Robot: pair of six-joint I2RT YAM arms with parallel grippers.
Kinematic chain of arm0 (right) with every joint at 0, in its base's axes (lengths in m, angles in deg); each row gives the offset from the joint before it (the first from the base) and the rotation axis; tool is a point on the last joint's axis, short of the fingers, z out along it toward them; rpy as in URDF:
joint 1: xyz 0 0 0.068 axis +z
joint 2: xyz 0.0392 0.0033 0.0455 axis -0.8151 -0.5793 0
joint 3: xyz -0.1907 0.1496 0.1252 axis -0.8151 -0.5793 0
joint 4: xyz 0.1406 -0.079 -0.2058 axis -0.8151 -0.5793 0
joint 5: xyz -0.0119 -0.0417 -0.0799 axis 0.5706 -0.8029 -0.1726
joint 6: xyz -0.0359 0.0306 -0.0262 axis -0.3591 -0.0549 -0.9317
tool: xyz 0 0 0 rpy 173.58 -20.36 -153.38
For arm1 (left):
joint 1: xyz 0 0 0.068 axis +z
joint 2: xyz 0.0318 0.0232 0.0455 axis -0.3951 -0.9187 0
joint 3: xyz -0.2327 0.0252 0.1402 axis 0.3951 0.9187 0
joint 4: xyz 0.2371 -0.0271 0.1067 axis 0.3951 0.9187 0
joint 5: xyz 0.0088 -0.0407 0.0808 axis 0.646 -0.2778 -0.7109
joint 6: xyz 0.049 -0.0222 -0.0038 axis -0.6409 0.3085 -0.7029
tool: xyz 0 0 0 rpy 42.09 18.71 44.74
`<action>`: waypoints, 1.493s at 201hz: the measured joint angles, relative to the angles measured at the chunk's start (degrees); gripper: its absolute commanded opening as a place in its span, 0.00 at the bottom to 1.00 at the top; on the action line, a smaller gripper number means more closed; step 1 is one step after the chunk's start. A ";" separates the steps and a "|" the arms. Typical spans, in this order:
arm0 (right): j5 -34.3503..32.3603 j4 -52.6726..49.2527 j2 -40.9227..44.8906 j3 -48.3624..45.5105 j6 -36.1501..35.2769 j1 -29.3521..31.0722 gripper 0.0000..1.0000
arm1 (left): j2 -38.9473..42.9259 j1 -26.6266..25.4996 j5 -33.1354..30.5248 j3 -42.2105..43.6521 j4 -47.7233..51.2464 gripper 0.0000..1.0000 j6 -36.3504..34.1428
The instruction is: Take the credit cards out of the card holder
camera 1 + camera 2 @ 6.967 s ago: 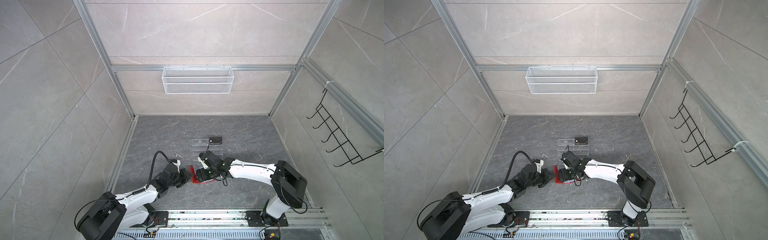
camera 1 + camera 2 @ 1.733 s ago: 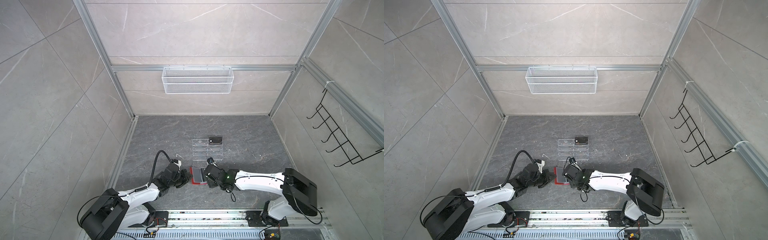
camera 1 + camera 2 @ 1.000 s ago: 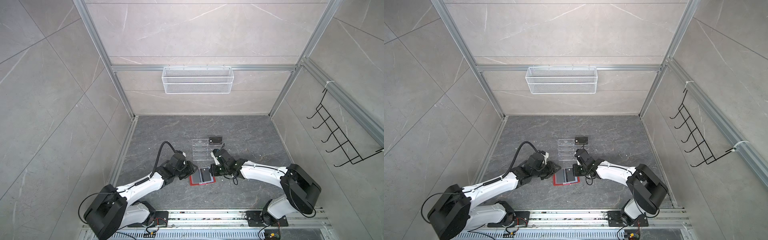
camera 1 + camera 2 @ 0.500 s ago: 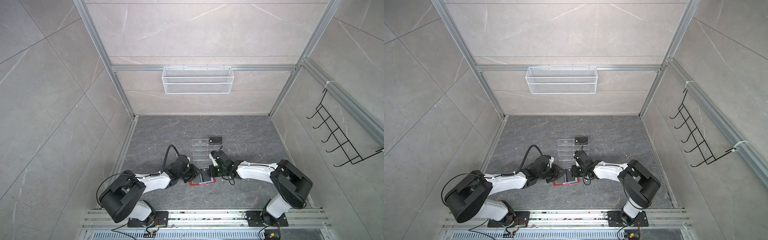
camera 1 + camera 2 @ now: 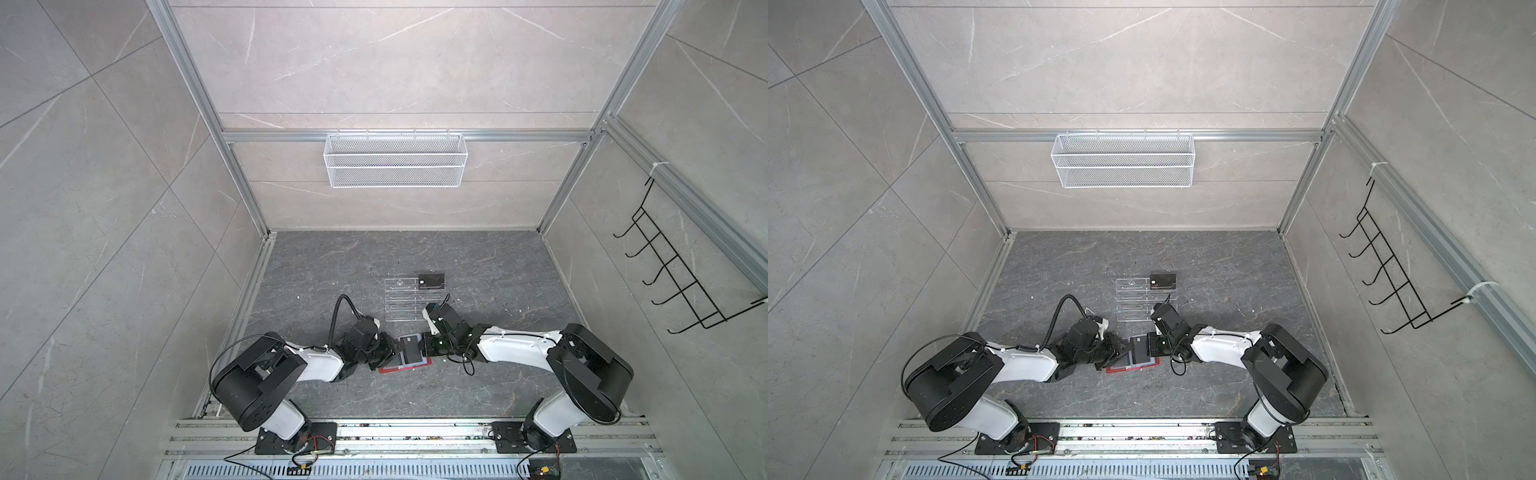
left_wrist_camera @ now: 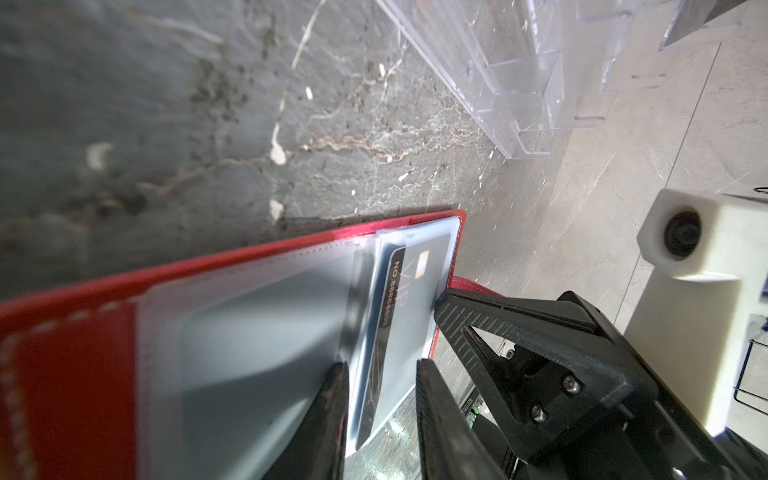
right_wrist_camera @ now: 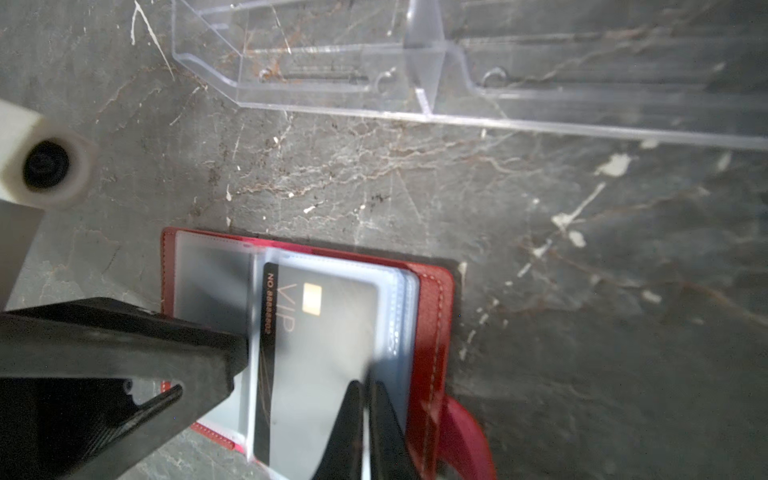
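Since a second ago the left gripper (image 6: 381, 365) has moved in onto the open red card holder (image 7: 432, 316), lower centre in both top views. Its jaws stand apart astride a clear sleeve (image 7: 384, 316), and the right gripper (image 7: 365, 384) is pinched together on that sleeve's other edge. The credit card (image 7: 328, 332) inside reads "VIP" and "NO." plus eights, the last digits blurred; higher in the frame, a second card (image 5: 431, 281) sits on the acrylic rack (image 5: 401, 305), its lettering too small to read.
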 measured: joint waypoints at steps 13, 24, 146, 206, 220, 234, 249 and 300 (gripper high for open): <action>0.20 0.35 0.00 -0.15 0.04 0.00 0.11 | -0.22 -0.04 0.02 0.02 -0.26 0.29 0.15; 0.61 1.14 0.00 -0.50 0.07 0.00 0.11 | -0.55 -0.04 0.00 0.04 -0.70 0.29 0.31; 2.54 2.82 -0.87 -0.66 0.46 0.35 0.09 | -3.19 -0.39 -0.42 2.23 -8.00 0.09 1.18; 2.54 2.82 -0.87 -0.66 0.46 0.17 0.09 | -3.93 -0.39 -0.35 2.27 -9.57 0.00 1.14; 2.82 3.02 -0.87 -0.66 0.44 0.20 0.09 | -3.96 -0.42 -0.31 2.27 -9.90 0.00 1.14; 3.26 3.06 -0.96 -0.66 0.46 0.31 0.09 | -3.96 -0.48 -0.33 2.29 -10.16 0.00 1.14; 3.63 3.26 -1.09 -0.66 0.46 0.35 0.09 | -3.56 -0.52 -0.42 2.56 -10.10 0.00 1.09; 4.96 3.52 -1.90 -0.15 0.44 0.35 0.08 | -0.26 -0.68 -1.33 4.09 -8.48 0.00 0.74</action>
